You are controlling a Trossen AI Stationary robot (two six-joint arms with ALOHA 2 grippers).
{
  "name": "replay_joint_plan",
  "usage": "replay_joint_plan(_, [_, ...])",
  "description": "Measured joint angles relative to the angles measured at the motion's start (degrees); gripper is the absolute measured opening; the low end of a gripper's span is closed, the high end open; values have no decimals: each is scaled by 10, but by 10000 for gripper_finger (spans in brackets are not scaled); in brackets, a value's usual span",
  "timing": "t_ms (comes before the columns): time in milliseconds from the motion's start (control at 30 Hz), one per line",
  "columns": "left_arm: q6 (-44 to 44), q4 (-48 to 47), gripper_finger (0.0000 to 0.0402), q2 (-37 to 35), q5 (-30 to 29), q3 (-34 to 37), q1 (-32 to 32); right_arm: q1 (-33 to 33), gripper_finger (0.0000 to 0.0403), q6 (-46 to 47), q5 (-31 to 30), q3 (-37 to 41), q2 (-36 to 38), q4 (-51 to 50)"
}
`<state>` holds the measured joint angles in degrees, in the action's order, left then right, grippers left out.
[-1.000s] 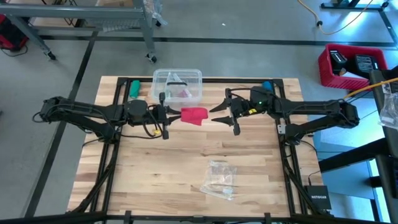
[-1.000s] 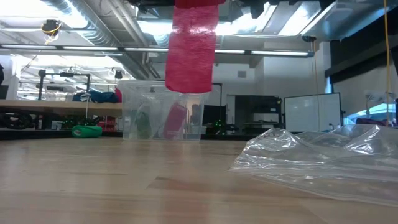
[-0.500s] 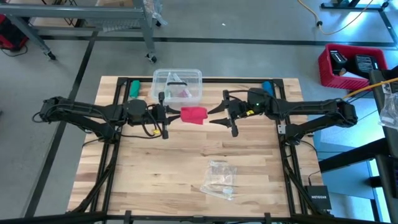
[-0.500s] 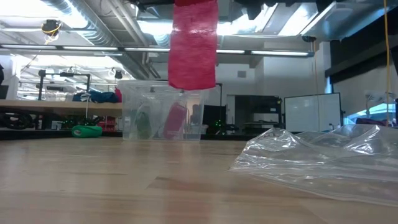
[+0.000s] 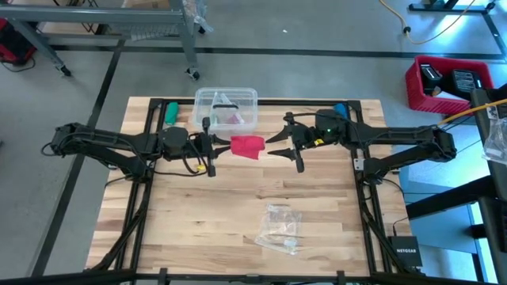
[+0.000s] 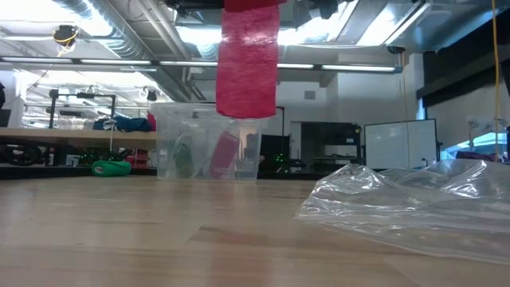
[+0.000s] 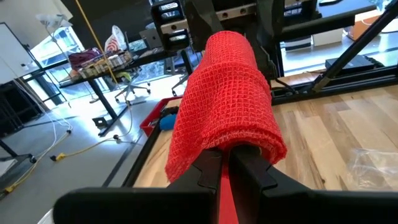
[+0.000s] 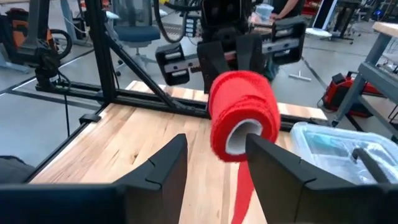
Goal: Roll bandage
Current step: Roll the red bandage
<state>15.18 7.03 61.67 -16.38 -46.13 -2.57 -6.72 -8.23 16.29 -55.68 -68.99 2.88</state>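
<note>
Rolling bandage (image 5: 246, 146): we are mostly done | tail hanging loose | left gripper (image 5: 215, 146) clamping roll | right gripper (image 5: 277, 145) jaws apart

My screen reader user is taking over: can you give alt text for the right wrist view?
A red bandage, rolled into a hollow tube with a loose tail hanging down, is held in the air by the left gripper across from the camera. The right gripper is open just short of it, above the wooden table, with a clear plastic box beside.
</note>
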Motion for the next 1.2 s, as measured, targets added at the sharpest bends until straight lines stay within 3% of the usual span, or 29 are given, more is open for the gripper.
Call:
replay_joint_plan(467, [-2,-6,13,-1,-5,0,0,0,166,4,44,1,-49,77])
replay_joint_plan(1000, [-2,-1,13,-1,-1,1,-1,-1,165,7,-42,1,-64,75])
replay_joint_plan(1200, [-2,0,13,0,1,1,-1,-1,145,8,-25,1,-63,68])
